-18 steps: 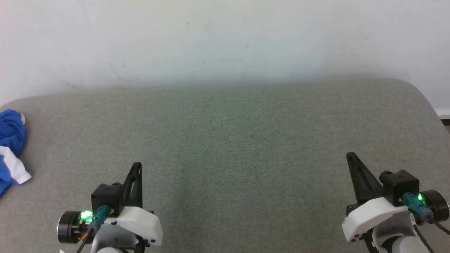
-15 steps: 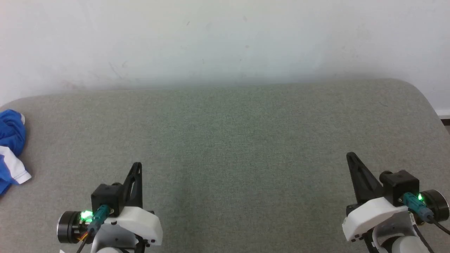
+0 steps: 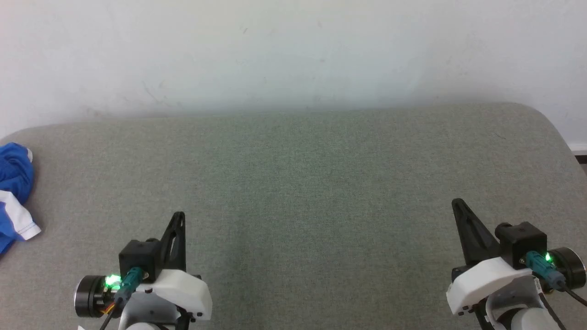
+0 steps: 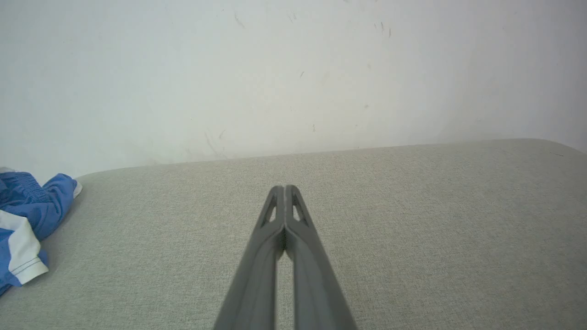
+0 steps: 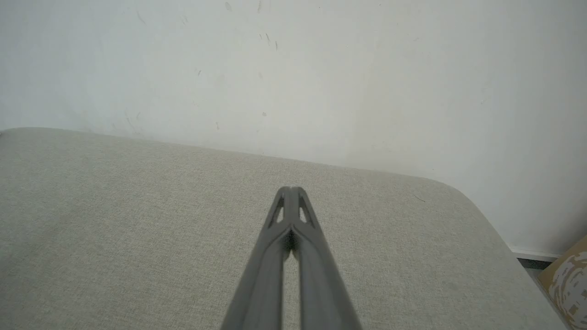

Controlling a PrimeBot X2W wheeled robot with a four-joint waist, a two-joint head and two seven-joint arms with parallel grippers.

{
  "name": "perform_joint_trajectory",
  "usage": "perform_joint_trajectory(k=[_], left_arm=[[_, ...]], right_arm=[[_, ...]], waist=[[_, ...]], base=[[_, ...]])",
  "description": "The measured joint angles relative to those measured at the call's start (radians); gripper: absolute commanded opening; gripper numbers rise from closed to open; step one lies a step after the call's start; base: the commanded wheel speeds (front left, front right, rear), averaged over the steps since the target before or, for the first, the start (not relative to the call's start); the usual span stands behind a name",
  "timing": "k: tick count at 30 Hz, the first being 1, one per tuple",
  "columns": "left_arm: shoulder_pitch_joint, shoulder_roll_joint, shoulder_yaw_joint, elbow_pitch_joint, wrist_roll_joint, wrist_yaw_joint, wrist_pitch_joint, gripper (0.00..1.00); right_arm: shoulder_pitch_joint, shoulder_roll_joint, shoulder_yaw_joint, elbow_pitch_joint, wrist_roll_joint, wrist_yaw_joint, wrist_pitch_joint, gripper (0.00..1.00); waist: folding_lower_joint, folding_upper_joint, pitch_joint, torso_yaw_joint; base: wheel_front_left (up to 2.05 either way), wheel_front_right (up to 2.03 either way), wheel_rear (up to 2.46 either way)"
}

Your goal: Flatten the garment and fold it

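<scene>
The garment (image 3: 13, 192) lies crumpled at the far left edge of the grey fabric surface, bright blue with a white band; the picture's edge cuts part of it off. In the left wrist view the garment (image 4: 25, 229) sits at the left, well apart from my fingers. My left gripper (image 3: 179, 215) rests at the lower left, shut and empty, tips pressed together (image 4: 285, 187). At the lower right my right gripper (image 3: 456, 201) is shut too, holding nothing, its tips meeting (image 5: 290, 188).
The grey cushioned surface (image 3: 293, 183) spreads wide between and ahead of both grippers. A white wall (image 3: 293, 50) rises right behind it. The surface's rounded right corner (image 5: 467, 201) drops off to a floor with a cardboard box (image 5: 568, 275).
</scene>
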Motion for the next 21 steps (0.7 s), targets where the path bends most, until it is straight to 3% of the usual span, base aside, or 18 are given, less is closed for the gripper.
perform_joint_trajectory(k=[10, 11, 21], left_arm=[[0.0, 0.0, 0.0, 0.0, 0.0, 0.0, 0.0, 0.0], [0.0, 0.0, 0.0, 0.0, 0.0, 0.0, 0.0, 1.0], [0.0, 0.0, -0.006, 0.005, -0.004, -0.001, -0.006, 1.0]], right_arm=[[0.0, 0.0, 0.0, 0.0, 0.0, 0.0, 0.0, 0.0], [0.0, 0.0, 0.0, 0.0, 0.0, 0.0, 0.0, 1.0], [0.0, -0.001, 0.0, 0.001, 0.004, 0.0, -0.003, 1.0]], waist=[[0.0, -0.0001, 0.0, 0.0], [0.0, 0.0, 0.0, 0.0], [0.0, 0.0, 0.0, -0.001]], base=[[0.0, 0.0, 0.0], [0.0, 0.0, 0.0], [0.0, 0.0, 0.0]])
